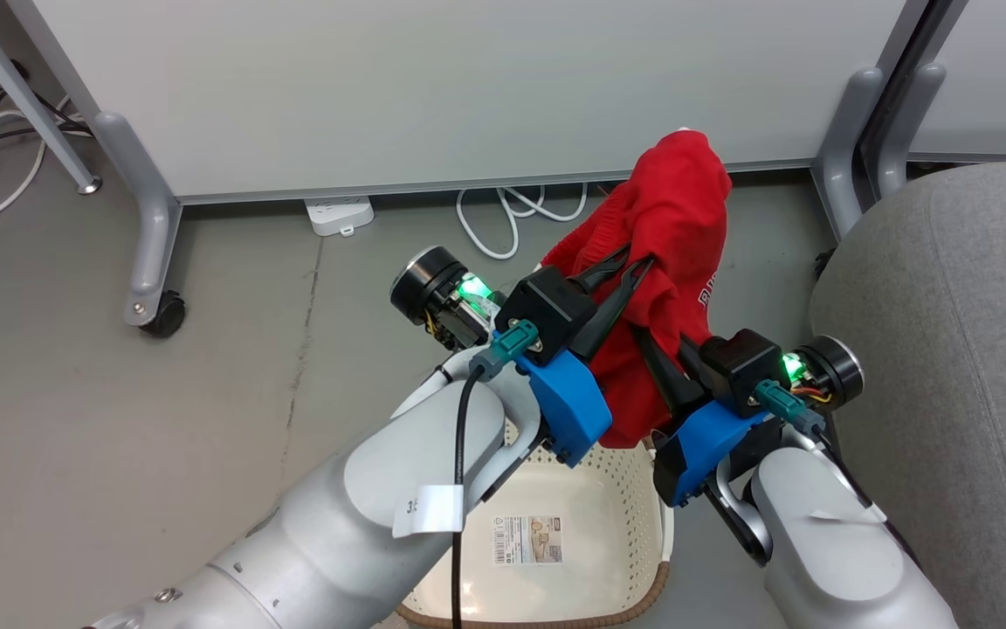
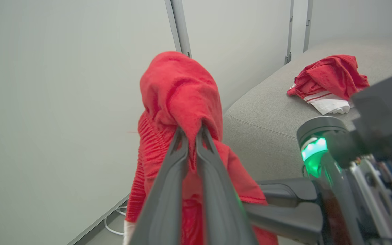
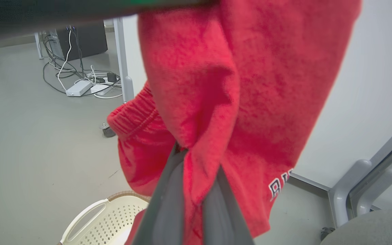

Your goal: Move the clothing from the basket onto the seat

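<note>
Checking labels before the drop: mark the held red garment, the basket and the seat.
held red garment point(image 1: 678, 201): head view, on the bunched top fold.
basket point(image 1: 647, 515): head view, on the perforated right wall.
seat point(image 1: 948, 306): head view, on the bare grey cushion top.

Garment point(image 1: 673, 218) hanging above basket point(image 1: 643, 515), seat point(image 1: 948, 349) to the right, second garment point(image 2: 328, 76) on seat, partition point(image 1: 468, 87) behind.

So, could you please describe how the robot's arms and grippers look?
Pale grey rounded forearms; the left forearm carries a white tag and black cable. Each wrist has a blue bracket, teal connector and green-lit black cylinder. The left gripper and right gripper have long dark tapered fingers.
</note>
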